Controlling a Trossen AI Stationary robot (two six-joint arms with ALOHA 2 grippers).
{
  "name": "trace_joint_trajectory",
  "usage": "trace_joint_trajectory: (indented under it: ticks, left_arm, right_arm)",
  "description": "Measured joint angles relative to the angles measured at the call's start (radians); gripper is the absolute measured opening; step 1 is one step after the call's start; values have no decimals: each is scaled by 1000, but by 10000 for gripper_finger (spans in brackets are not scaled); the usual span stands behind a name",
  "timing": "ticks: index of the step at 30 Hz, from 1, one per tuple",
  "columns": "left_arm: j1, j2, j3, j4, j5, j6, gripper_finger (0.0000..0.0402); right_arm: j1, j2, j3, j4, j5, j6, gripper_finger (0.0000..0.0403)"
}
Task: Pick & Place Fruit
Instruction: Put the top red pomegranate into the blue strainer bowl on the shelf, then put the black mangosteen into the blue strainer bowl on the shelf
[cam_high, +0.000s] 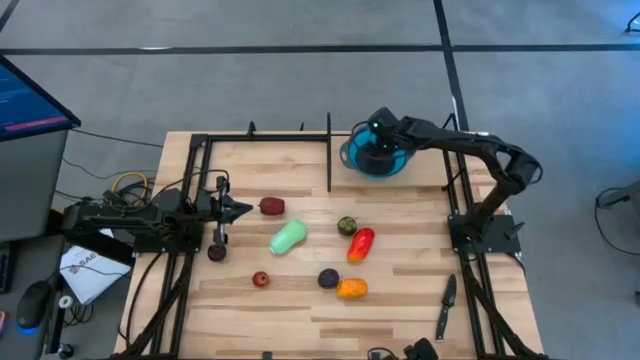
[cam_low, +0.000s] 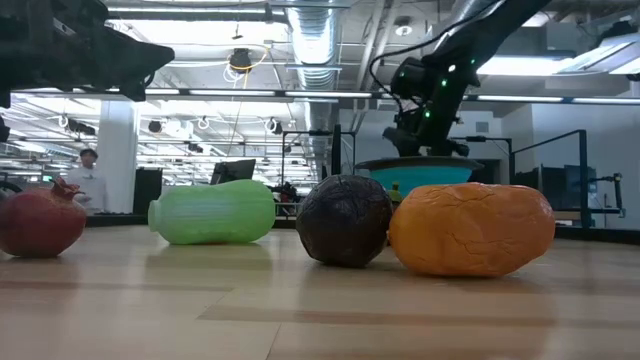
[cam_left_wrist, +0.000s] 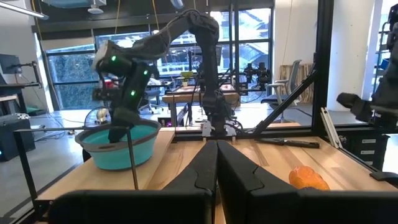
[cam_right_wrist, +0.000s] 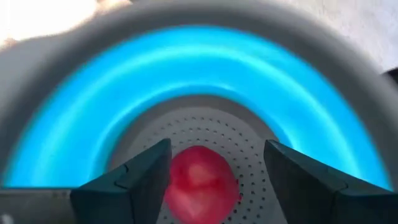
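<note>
My right gripper (cam_high: 378, 143) hangs over the round blue bowl (cam_high: 352, 152), pointing down into it, open. In the right wrist view a small red fruit (cam_right_wrist: 200, 183) lies on the bowl's perforated floor (cam_right_wrist: 249, 140) between the fingers of my right gripper (cam_right_wrist: 214, 180). On the table lie the pale green oblong (cam_high: 288, 237), red pepper (cam_high: 360, 243), olive-green piece (cam_high: 346, 226), dark purple piece (cam_high: 328, 278), orange piece (cam_high: 351, 289), a maroon piece (cam_high: 271, 206), a small red one (cam_high: 260, 279) and a dark one (cam_high: 217, 252). My left gripper (cam_high: 238, 208) waits shut at the table's left. My right gripper comes from above with one finger (cam_right_wrist: 146, 180) close beside the red fruit's side (cam_right_wrist: 174, 186). I cannot tell whether it touches. The other finger (cam_right_wrist: 292, 180) stands clear of it. The fruit rests on the bowl's floor.
A black knife (cam_high: 446, 305) lies near the table's right near corner. A black frame rail (cam_high: 328, 150) runs beside the bowl, and black posts (cam_high: 455, 190) edge the table's sides. In the low view the dark purple (cam_low: 344, 220) and orange (cam_low: 470, 228) pieces sit close together.
</note>
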Motion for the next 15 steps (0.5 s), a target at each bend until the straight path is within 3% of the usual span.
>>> trace_joint_trajectory:
  ticks: [8, 15]
  left_arm:
    - [0, 0, 0, 4, 0, 0, 3]
    - [0, 0, 0, 8, 0, 0, 3]
  right_arm:
    - [69, -178, 0, -29, 0, -15, 223]
    - [411, -294, 0, -31, -3, -52, 197]
